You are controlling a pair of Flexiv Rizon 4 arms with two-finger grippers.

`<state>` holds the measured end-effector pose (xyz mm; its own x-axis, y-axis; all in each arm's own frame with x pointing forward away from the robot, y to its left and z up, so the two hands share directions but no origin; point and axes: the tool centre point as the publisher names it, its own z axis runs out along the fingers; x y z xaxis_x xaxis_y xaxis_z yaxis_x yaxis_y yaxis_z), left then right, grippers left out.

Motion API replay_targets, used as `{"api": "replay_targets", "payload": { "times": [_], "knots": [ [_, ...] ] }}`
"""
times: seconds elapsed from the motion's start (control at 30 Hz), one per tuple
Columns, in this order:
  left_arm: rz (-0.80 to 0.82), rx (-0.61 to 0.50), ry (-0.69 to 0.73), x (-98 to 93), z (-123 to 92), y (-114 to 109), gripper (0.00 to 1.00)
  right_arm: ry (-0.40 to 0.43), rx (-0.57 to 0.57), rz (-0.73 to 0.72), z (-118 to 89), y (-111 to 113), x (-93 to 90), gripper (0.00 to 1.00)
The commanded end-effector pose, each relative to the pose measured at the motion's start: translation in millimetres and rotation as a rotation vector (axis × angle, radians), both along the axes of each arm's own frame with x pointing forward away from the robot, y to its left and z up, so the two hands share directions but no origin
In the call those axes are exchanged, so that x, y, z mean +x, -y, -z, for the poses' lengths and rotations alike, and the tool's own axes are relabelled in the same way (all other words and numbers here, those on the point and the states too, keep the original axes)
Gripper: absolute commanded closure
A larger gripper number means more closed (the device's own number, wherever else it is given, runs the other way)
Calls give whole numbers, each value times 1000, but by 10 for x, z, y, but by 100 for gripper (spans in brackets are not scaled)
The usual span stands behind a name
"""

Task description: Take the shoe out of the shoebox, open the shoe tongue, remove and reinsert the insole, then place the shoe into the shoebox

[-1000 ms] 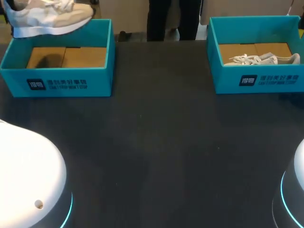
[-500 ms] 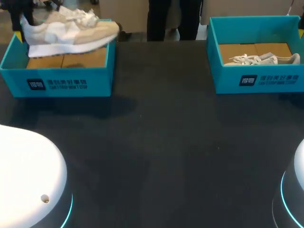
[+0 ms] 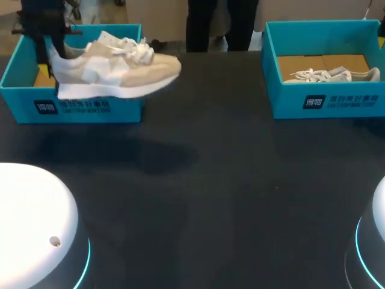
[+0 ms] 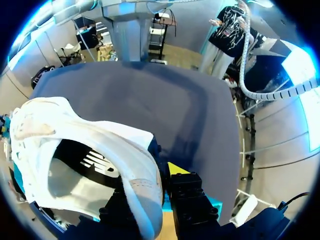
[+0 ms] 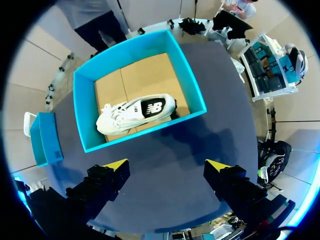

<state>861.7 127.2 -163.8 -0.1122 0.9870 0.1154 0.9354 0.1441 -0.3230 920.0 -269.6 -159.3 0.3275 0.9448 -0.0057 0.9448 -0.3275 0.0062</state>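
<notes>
Over the left shoebox (image 3: 24,107), your left gripper (image 4: 148,191) clamps the shoe (image 3: 120,69) by its heel; your right gripper (image 5: 166,165) gapes wide.

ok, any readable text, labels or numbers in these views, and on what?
Left shoebox front wall: logo square plus white print, too blurred to read.
Right shoebox front wall: same print, too small to read.
Held shoe insole: logo mark, no legible words.
Boxed shoe insole: logo mark only.
</notes>
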Motion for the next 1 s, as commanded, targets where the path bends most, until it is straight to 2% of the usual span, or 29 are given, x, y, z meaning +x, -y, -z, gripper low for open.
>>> {"api": "replay_targets", "payload": {
  "times": [0.03, 0.2, 0.33, 0.83, 0.9, 1.0],
  "knots": [
    [98, 96, 775, -158, 129, 160, 100, 0, 0, 1, -2, 1, -3, 0],
    [104, 92, 743, -282, 285, 385, 100, 0, 0, 1, -2, 1, -3, 0],
    [125, 56, 687, -385, 324, 567, 100, 0, 0, 1, -2, 1, -3, 0],
    [125, 56, 687, -385, 324, 567, 100, 0, 0, 1, -2, 1, -3, 0],
    [135, 102, 690, -473, 482, 686, 100, 0, 0, 1, -2, 1, -3, 0],
    [154, 79, 649, -612, 603, 836, 100, 0, 0, 1, -2, 1, -3, 0]
  ]
}}
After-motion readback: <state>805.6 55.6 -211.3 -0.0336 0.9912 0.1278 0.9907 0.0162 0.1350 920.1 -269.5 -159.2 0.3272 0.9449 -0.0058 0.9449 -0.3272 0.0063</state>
